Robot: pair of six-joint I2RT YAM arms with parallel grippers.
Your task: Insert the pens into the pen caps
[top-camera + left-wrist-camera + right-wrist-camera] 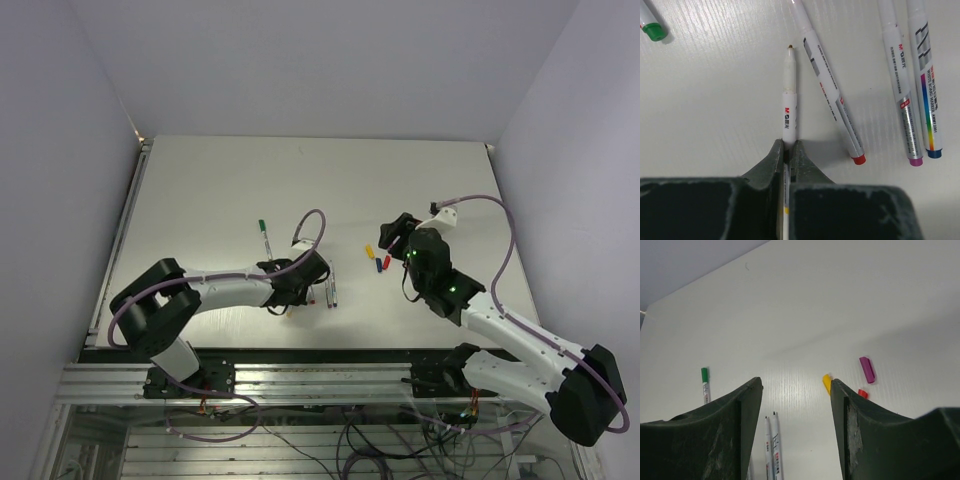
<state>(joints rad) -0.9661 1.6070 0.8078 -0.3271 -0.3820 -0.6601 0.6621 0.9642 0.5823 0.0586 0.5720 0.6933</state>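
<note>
My left gripper (294,296) (788,145) is shut on a grey-white pen (789,100) with a yellow mark, its bare tip pointing away, low over the table. Three more pens lie just to its right, with red (832,95), purple (900,85) and blue (926,75) ends. A pen with a green end (263,237) (704,382) lies farther off to the left. My right gripper (392,238) (795,390) is open and empty above the caps. The yellow cap (826,382) (368,250) lies just inside its right finger, with the purple cap (867,369) and red cap (862,393) beyond.
The white table (200,200) has a metal rail along its left edge (125,240) and grey walls around it. A white connector on the right arm's cable (446,214) hangs over the table behind the right gripper.
</note>
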